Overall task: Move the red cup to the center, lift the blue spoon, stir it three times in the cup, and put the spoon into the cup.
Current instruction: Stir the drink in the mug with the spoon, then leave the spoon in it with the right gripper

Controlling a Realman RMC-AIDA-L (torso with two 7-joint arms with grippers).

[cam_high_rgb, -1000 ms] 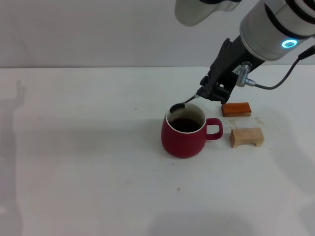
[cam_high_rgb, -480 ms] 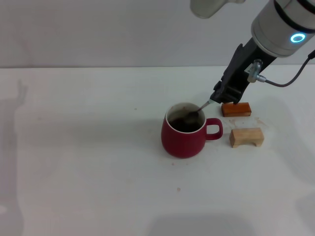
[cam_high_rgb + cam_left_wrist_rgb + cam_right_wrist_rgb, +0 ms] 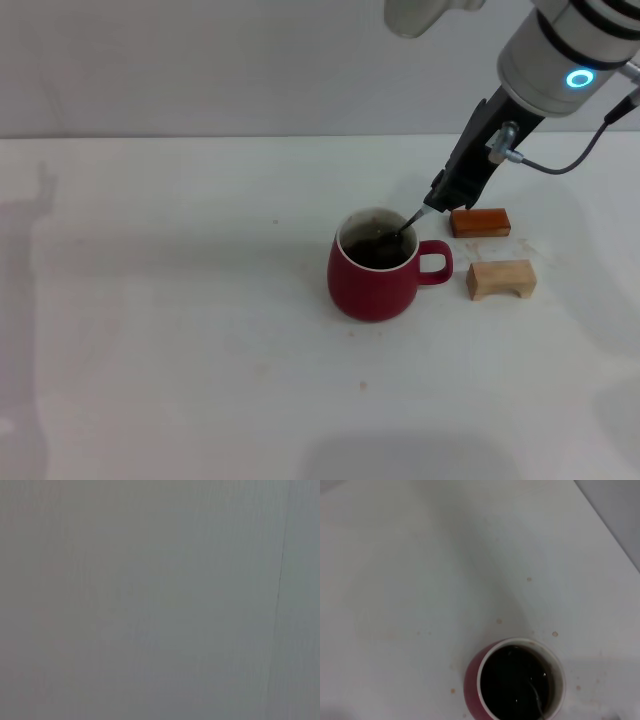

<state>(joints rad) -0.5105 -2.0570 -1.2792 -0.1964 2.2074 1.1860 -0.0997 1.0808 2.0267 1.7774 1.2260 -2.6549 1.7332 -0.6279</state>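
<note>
The white table (image 3: 150, 330) lies open over its whole left half and along its near edge, so a gripper could pass there freely. Toward the right stands the rounded dark red ceramic cup (image 3: 375, 270), its loop handle pointing to the right edge. Just beyond the handle sit a pale wooden block (image 3: 501, 279) and a reddish-brown wooden block (image 3: 480, 222), leaving only narrow gaps. The right gripper (image 3: 440, 197) and its arm slant down over the cup's far right rim.

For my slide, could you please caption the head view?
Right pincer dips the blue spoon into the red cup.
</note>
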